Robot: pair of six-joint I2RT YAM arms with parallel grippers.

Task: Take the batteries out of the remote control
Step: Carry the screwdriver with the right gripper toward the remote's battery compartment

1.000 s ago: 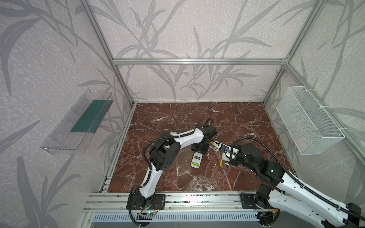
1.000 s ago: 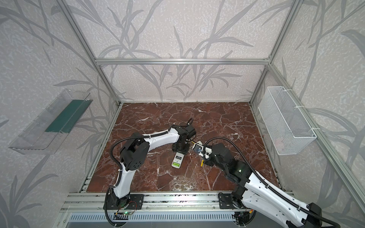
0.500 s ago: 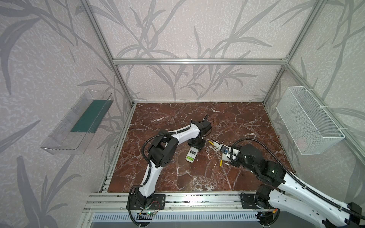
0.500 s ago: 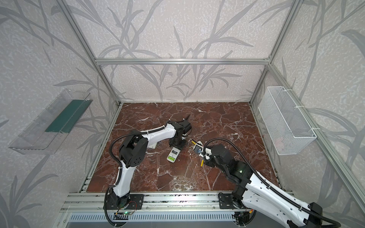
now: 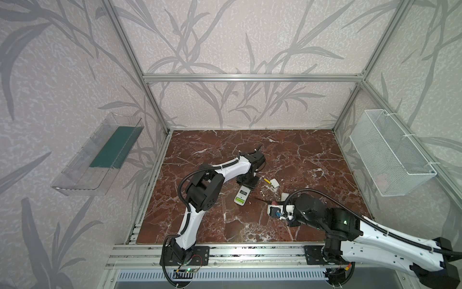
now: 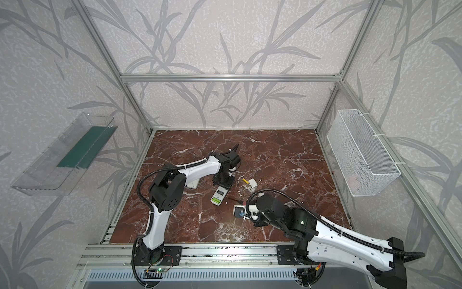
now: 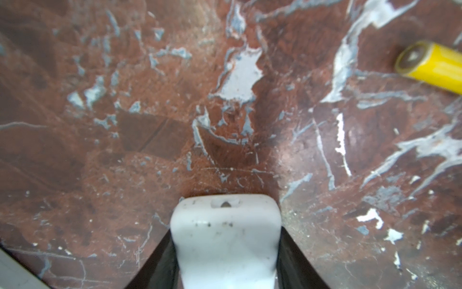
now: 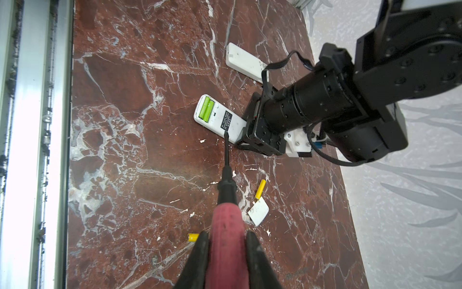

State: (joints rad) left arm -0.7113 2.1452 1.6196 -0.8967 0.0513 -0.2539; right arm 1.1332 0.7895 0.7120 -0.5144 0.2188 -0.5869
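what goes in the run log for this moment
left gripper: shut on remote | right gripper: shut on screwdriver | green batteries: in remote | yellow battery: on table beside white cover

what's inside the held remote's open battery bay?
Two lime green batteries lie side by side in the remote. Nothing beneath them shows; the left gripper covers its other end.

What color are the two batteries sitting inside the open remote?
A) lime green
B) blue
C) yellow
A: the right wrist view shows two lime green batteries side by side in the open compartment of the remote; a yellow battery lies loose outside it.
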